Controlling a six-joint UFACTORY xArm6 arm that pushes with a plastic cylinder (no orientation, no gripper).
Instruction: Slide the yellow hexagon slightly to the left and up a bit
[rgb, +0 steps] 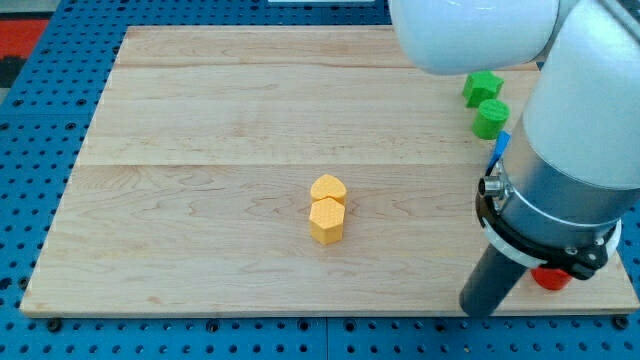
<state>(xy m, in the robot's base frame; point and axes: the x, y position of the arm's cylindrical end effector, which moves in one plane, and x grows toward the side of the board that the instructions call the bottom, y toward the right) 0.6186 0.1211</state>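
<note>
Wooden bench (200, 120) on blue pegboard. Yellow hexagon (326, 221) mid-board, touching yellow heart (328, 188) above. No pincer; my tip (478, 308) bottom right, well apart. Approach step: likely get to hexagon's lower-right side first.

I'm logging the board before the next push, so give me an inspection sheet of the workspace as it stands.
Surface: wooden board, light planks, lying flat.
Job's things: yellow hexagon near the board's middle, touching the yellow heart-shaped block just above it.
Clutter: two green blocks at the view's upper right, close together; a blue block just below them, partly hidden by the arm; a red block at the lower right, mostly hidden by the arm.
Claw: none fitted; my tip sits near the board's bottom edge, well to the right of the yellow blocks.
Cables: none in view.
Surroundings: blue perforated table around the board.
</note>
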